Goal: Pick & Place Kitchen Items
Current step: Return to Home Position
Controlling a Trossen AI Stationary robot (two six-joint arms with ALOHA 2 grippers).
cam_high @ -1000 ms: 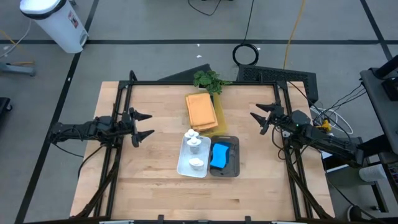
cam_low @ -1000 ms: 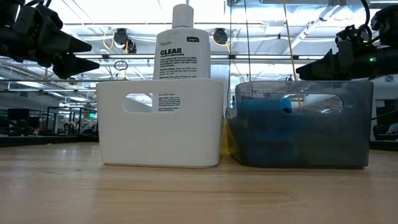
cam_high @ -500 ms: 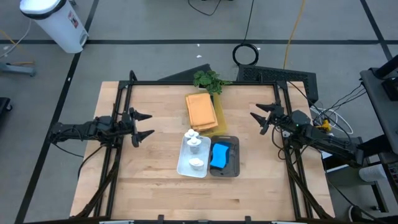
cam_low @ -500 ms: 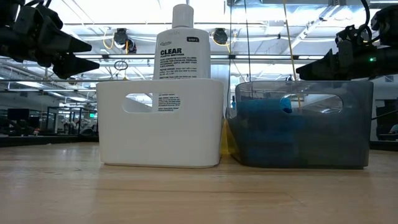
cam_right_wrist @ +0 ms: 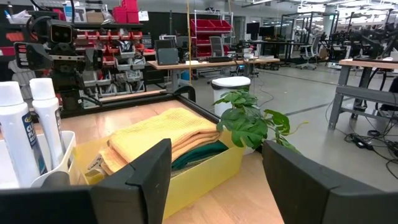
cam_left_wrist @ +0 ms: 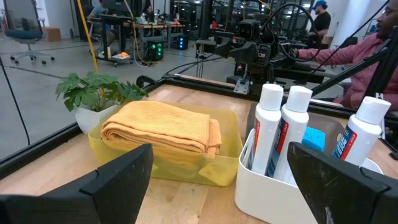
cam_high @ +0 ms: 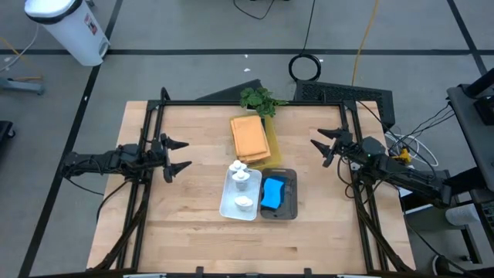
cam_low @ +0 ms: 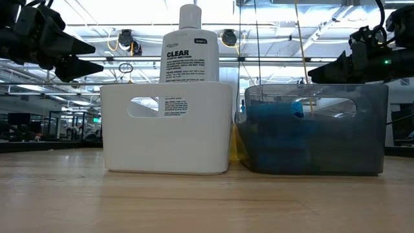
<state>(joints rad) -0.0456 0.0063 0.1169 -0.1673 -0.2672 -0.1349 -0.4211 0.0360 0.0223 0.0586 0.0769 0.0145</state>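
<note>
Hovering over the table (cam_high: 193, 232), my left gripper (cam_high: 185, 154) at nine o'clock and right gripper (cam_high: 318, 145) at three both gape empty. The bottles (cam_high: 241, 179) stand in the white bin (cam_high: 225, 205), the sponges (cam_high: 272, 193) lie in the grey bin (cam_high: 289, 202), and the cloths (cam_high: 250, 137) sit at twelve. Level across, the white bin sits at nine o'clock of the grey bin. Each wrist shows spread fingers (cam_left_wrist: 118, 180) and folded cloths in a yellow tray (cam_left_wrist: 186, 168).

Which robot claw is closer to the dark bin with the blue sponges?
Right. The right gripper hovers open just off the dark bin's right side, a bit toward the table's back. The left gripper is open farther away, beyond the white bin.
</note>
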